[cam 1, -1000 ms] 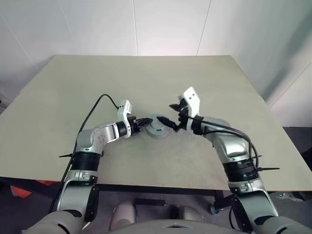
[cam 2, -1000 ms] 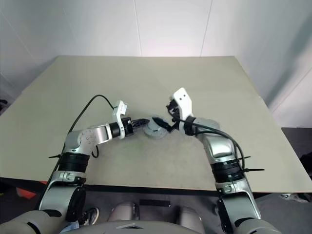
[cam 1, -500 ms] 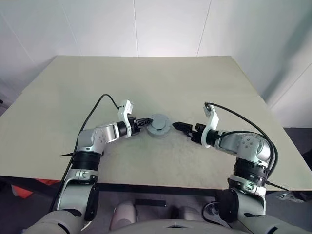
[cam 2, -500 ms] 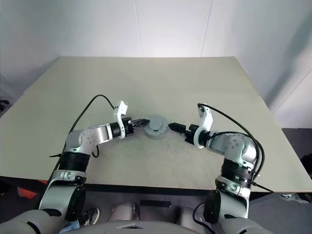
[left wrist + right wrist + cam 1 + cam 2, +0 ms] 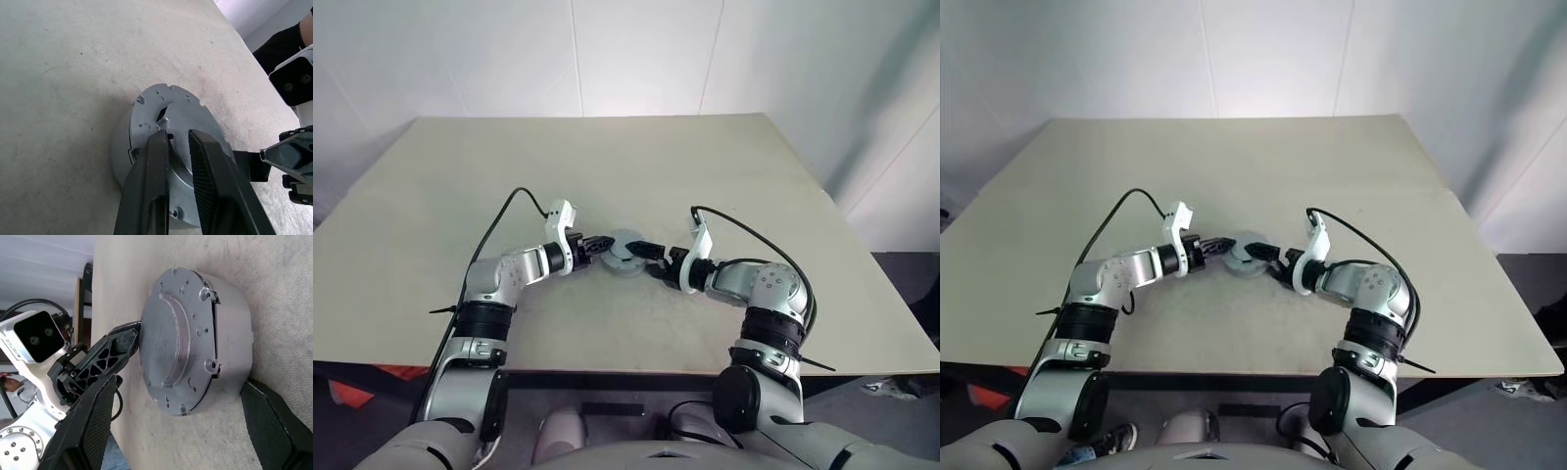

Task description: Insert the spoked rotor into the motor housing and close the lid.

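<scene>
- The right tool (image 5: 651,253) has come down from its raised pose of a second ago and rolled over — it now lies low over the table (image 5: 724,166), near the middle of the frame, with its fingers spread wide on either side of the grey assembly.
- In the right wrist view those two black fingers (image 5: 88,423) stand at opposite edges of the picture, well apart from each other, with the round body between them; they are open and do not appear to be gripping it yet.
- The left tool (image 5: 598,245) has kept its place, just left of centre. Its fingers (image 5: 151,196) are nearly closed with nothing between them, and the tips rest on top of the lid (image 5: 171,122).
- The motor housing (image 5: 230,328) sits on the table at the middle of the frame, already capped by the lid — the flat grey plate lies flush on the drum, so the spoked rotor is presumably inside, though it cannot be seen.
- Judging from this, the insertion is done and the closing step is in hand: the left tool steadies or presses the lid while the right one lines up to take hold of the housing's sides.
- A thin seam shows between the plate and the drum in the right wrist view, so whether the lid is fully seated cannot be told.
</scene>
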You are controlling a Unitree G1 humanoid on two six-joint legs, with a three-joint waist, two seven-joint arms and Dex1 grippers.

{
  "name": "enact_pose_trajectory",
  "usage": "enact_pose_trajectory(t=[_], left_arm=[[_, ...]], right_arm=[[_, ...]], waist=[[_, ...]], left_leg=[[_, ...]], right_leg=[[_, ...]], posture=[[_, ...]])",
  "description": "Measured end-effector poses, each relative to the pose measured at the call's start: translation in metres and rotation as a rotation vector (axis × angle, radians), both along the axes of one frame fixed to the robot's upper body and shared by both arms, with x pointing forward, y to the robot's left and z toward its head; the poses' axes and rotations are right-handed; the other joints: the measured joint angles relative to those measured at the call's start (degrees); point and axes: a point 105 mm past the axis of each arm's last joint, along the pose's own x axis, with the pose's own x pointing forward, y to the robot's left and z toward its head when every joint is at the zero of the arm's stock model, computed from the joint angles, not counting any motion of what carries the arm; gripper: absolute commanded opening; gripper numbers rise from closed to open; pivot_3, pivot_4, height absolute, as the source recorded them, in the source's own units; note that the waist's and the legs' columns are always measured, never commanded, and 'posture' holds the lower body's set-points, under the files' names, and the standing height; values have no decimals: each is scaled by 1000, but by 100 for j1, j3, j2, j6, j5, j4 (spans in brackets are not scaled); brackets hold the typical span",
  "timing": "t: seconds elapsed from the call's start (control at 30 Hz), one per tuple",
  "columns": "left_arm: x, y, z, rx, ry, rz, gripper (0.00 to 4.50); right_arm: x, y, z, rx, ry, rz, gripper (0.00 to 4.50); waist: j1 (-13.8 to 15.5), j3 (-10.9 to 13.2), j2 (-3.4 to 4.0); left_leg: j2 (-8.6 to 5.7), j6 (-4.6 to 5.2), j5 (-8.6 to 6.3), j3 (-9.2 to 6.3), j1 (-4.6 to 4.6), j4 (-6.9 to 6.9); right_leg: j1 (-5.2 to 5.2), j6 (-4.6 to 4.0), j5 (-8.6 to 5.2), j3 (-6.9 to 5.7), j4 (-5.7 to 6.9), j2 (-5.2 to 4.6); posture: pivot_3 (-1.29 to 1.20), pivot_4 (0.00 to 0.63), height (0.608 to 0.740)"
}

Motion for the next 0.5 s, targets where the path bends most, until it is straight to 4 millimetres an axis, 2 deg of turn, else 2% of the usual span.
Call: enact_pose_trajectory(t=[0.3, 0.5], left_arm=[[3, 9, -1, 28, -4, 38, 740], [3, 13, 0, 26, -8, 53, 740]], right_arm=[[21, 13, -2, 60, 15, -33, 4454], [22, 20, 0, 40, -4, -12, 4454]], waist=[[-78, 5, -4], [-99, 7, -8]], left_leg=[[2, -41, 30, -1, 9, -45], [5, -41, 32, -1, 3, -46]], right_leg=[[-33, 1, -1, -8, -19, 4], [-42, 0, 0, -8, -16, 7]], posture=[[0, 0, 740], [0, 0, 740]])
